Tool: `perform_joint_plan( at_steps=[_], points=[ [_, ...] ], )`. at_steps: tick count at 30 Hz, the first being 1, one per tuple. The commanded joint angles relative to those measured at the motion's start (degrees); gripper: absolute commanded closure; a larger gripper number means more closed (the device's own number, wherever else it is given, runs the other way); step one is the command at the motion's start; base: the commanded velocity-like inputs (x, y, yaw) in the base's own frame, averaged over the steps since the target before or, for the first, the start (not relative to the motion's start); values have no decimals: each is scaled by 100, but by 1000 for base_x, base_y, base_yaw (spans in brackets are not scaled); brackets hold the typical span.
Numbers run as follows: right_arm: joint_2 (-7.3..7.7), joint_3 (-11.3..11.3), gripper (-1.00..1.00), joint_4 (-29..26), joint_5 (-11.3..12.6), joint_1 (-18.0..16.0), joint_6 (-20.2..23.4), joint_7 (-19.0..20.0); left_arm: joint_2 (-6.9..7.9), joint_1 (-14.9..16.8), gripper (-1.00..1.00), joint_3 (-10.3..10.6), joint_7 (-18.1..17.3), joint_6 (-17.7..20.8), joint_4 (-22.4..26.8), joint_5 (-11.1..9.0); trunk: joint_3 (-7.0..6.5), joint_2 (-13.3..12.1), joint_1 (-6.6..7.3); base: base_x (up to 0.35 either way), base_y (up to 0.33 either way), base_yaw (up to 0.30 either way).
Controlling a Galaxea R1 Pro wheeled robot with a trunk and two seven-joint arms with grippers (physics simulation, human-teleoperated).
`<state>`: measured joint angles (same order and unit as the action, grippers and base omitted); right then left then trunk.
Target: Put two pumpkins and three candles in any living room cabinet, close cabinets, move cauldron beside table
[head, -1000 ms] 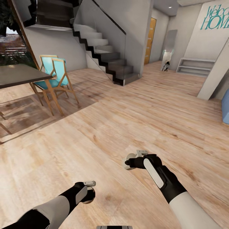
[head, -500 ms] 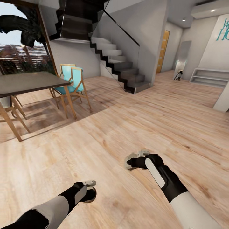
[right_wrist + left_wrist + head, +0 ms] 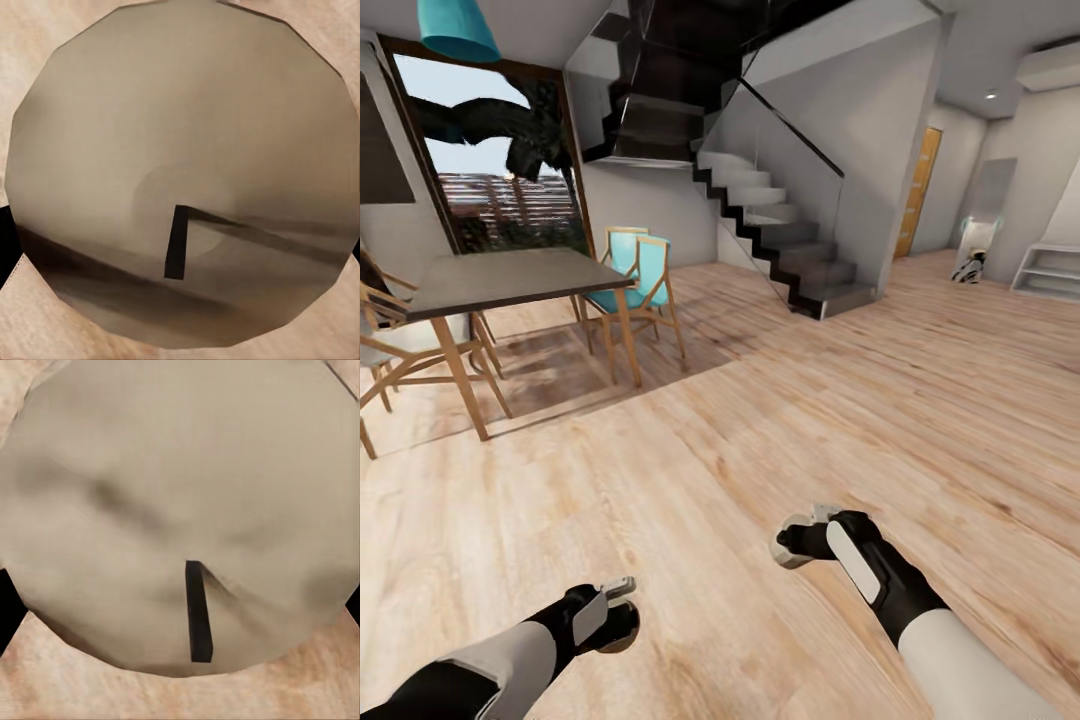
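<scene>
Two candles show, one in each hand. In the left wrist view a candle (image 3: 180, 502) presents its pale flat top and short dark wick, with black fingers (image 3: 6, 611) at its sides. The right wrist view has another candle (image 3: 187, 150) seen the same way. From the head view, my left gripper (image 3: 620, 617) is low over the wooden floor, shut on its pale-topped candle (image 3: 624, 632). My right gripper (image 3: 800, 540) is further forward, shut on its pale-topped candle (image 3: 790, 550). The pumpkins, cabinet, cauldron and coffee table are out of view.
A dark dining table (image 3: 510, 280) with wooden chairs, two of them teal (image 3: 645, 270), stands at the left by a large window. A staircase (image 3: 790, 245) rises in the middle. An orange door (image 3: 916, 190) and white shelves (image 3: 1050, 272) lie far right. Wooden floor (image 3: 840, 400) stretches ahead.
The camera has turned left: the dining table, chairs and stairs have slid right in the picture, and the window and a teal lamp have come into view. Both grippers still hold their candles.
</scene>
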<state>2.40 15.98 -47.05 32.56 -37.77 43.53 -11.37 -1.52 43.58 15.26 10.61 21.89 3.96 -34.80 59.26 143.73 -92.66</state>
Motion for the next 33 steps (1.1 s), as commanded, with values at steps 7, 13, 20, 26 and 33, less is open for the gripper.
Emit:
perform_joint_plan(
  at_steps=[7,13,20,26,33],
  points=[
    [-1,55,100,440,62,1,-186,-45,258,-32,100,9,24,-414,-180,-103,-151,-8,19,0,0,289],
    [-10,652,100,818,63,1,-657,-41,294,-50,100,-34,-4,-822,-201,-478,-284,-16,34,0,0,294],
    [-29,823,100,934,58,5,-863,-51,315,-51,100,-49,-371,-874,-266,-580,-418,-25,52,0,0,283],
    [-29,828,100,1019,55,-1,-872,-74,319,-51,100,-50,-425,-879,-321,-575,-517,-33,68,0,0,252],
    [-29,977,100,1080,48,1,-872,-79,311,-51,100,-50,-429,-880,-326,-577,-625,-42,86,0,0,226]
  ],
)
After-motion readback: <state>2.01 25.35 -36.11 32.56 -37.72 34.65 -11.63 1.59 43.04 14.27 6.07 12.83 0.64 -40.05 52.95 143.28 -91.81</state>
